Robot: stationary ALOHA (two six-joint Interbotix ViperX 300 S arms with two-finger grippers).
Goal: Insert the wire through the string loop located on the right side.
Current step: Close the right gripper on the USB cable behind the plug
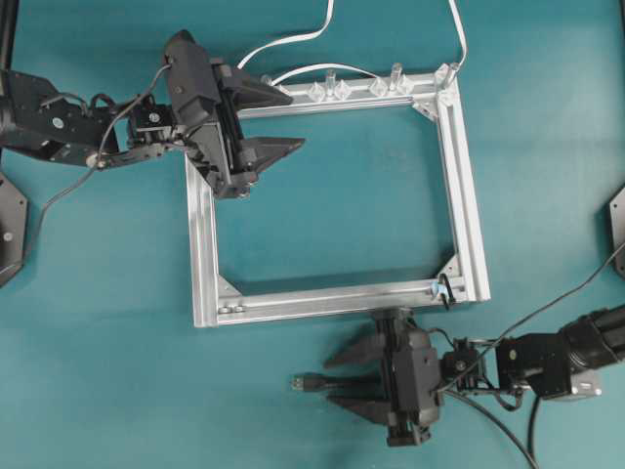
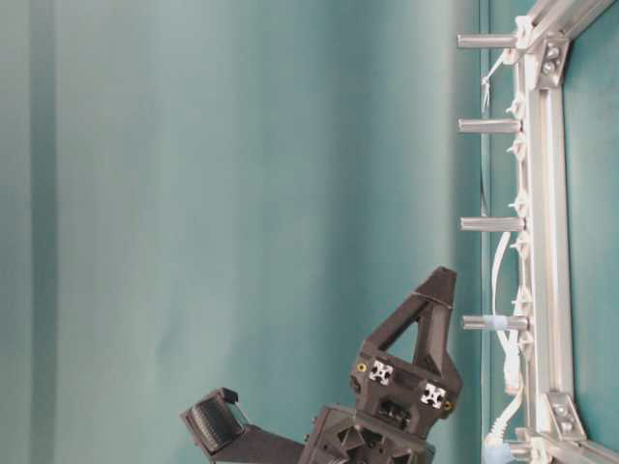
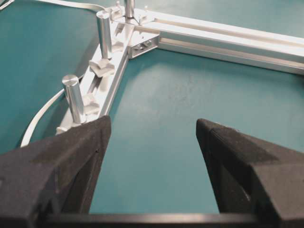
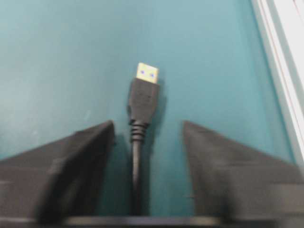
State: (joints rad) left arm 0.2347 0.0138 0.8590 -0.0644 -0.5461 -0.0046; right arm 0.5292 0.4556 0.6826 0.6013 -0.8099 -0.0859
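The wire (image 1: 305, 383) lies on the teal table in front of the silver frame (image 1: 469, 195), its USB plug pointing left. My right gripper (image 1: 330, 382) is open and straddles it. In the right wrist view the wire (image 4: 136, 161) runs between the fingers of the right gripper (image 4: 148, 126), nearer the left finger and apart from both, with the plug (image 4: 144, 97) just past the tips. The string loop (image 1: 446, 291) sits on the frame's near bar by its right corner, above the right gripper. My left gripper (image 1: 295, 120) is open and empty over the frame's far left corner.
Several metal pegs (image 1: 332, 88) stand on the frame's far bar, and a flat white cable (image 1: 293, 41) runs behind them. In the left wrist view the left gripper (image 3: 152, 121) hangs over bare table inside the frame (image 3: 228, 42), with pegs (image 3: 73, 95) to its left.
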